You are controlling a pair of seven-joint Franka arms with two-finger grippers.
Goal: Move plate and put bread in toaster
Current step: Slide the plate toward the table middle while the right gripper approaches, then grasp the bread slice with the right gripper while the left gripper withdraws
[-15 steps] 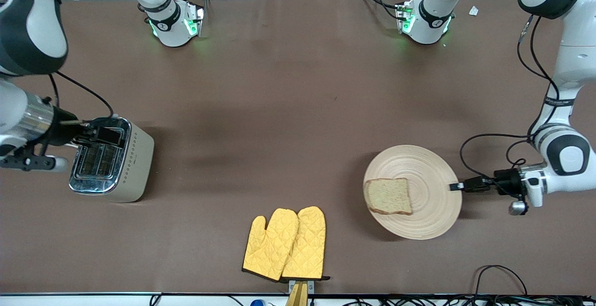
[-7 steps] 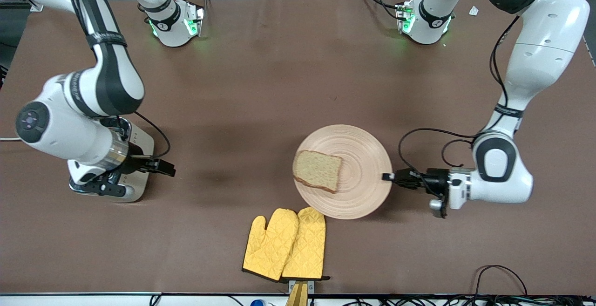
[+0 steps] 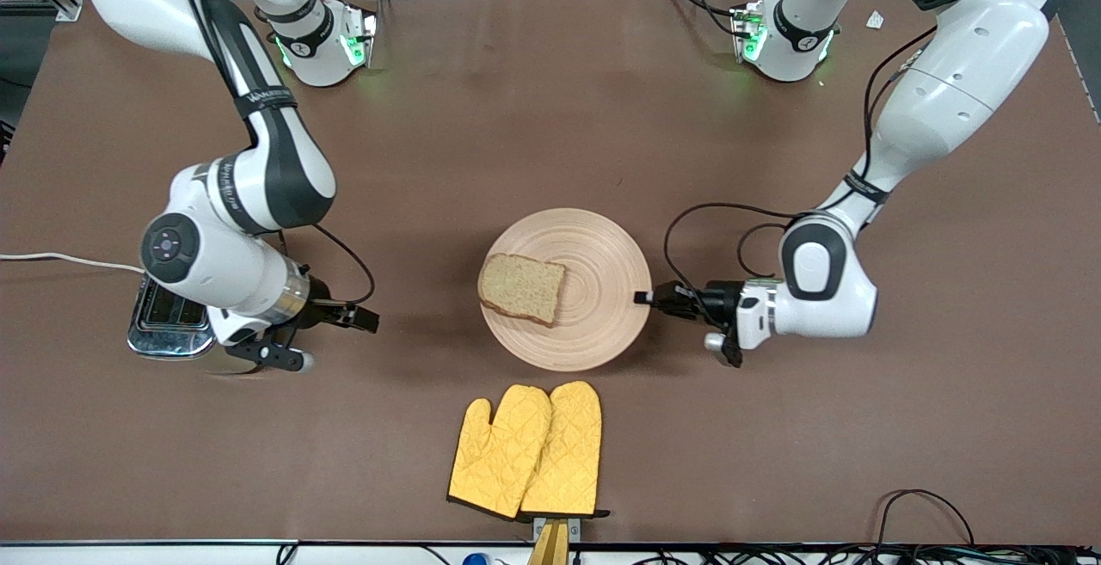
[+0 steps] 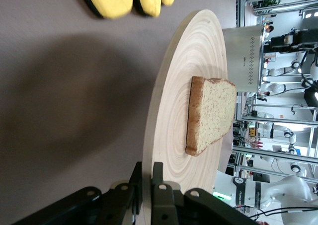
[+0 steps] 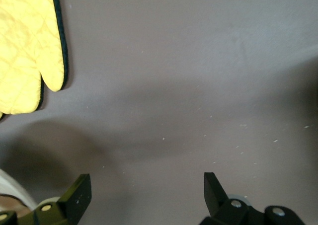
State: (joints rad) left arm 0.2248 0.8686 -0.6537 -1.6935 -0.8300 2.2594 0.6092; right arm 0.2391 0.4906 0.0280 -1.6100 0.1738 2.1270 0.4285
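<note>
The left gripper [image 3: 641,297] had its jaws clamped on the rim of the plate [image 3: 602,247] at mid-worktop, the bread [image 3: 521,288] lying on it. The right gripper [image 3: 365,318] hung with jaws spread wide and empty over bare worktop beside the toaster [image 3: 163,328], which stood near the worktop's edge at the right arm's end.

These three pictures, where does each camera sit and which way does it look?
Front view: high across the table, facing both arms; shows the toaster, plate, bread and oven mitts.
Left wrist view: on the left arm, looking along the plate its shut end effector clamps.
Right wrist view: on the right arm, looking down past its open end effector at the table.
Shared: the mitts appear in all three.
</note>
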